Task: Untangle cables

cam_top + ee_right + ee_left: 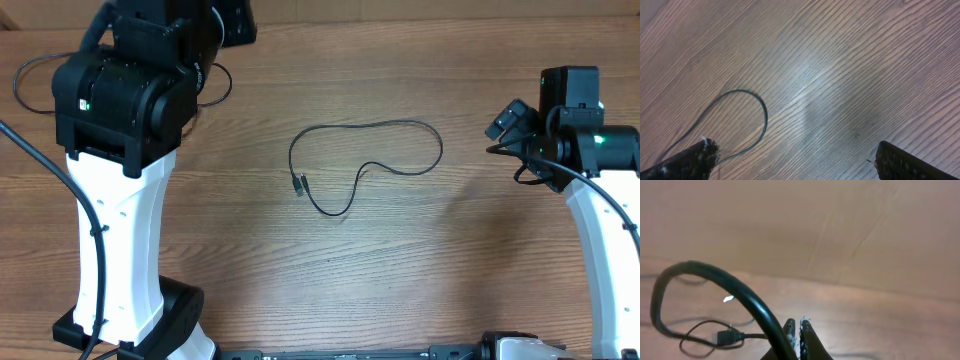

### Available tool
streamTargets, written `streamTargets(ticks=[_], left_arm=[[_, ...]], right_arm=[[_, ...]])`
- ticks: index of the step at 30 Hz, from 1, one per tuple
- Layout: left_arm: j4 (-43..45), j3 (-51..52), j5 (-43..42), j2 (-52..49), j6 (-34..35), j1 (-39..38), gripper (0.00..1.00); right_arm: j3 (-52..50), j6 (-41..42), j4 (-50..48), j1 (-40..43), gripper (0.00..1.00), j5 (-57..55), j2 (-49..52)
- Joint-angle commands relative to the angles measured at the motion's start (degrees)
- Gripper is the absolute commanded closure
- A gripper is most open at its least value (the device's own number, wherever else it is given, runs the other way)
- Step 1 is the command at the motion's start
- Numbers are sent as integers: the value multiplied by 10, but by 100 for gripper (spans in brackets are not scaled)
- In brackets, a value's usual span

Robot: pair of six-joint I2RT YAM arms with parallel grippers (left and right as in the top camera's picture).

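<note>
One thin black cable [365,150] lies as a loose open loop at the middle of the table, its plug end [299,186] at the left. The right wrist view shows a curve of thin cable [757,107] on the wood, just left of my right gripper [795,160], which is wide open, empty, and at the right of the table in the overhead view [508,122]. My left gripper [799,330] is shut with a second thin cable between its fingers. This cable has a USB plug [725,337] and hangs from the gripper. In the overhead view the left gripper is out of the picture.
The held black cable arcs just in front of the left fingers. The big left arm [125,90] stands over the table's far left, with a thick wire loop [30,75] beside it. The right arm base [600,220] is at the right edge.
</note>
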State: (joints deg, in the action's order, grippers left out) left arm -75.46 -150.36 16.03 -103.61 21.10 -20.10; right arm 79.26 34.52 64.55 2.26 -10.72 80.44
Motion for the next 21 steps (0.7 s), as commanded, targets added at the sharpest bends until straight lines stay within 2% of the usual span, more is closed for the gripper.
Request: streamTargets(ticks=[1,5,8,12,17,21], left_arm=[[-29,-5,41,6,17,3,96],[-39,-5,95,8,115,6,96],[0,-5,109,7,126,23,96],[3,-5,125,7,146,46,96],[-56,-5,129,0,227,142,96],[-86,-5,130,0,244,190,96]], right_arm=[[-2,0,-1,1,0,-1,0],[-2,0,-1,1,0,-1,0],[-2,0,-1,1,0,-1,0],[-2,0,-1,1,0,-1,0],[-2,0,-1,1,0,-1,0],[-2,0,-1,1,0,-1,0]])
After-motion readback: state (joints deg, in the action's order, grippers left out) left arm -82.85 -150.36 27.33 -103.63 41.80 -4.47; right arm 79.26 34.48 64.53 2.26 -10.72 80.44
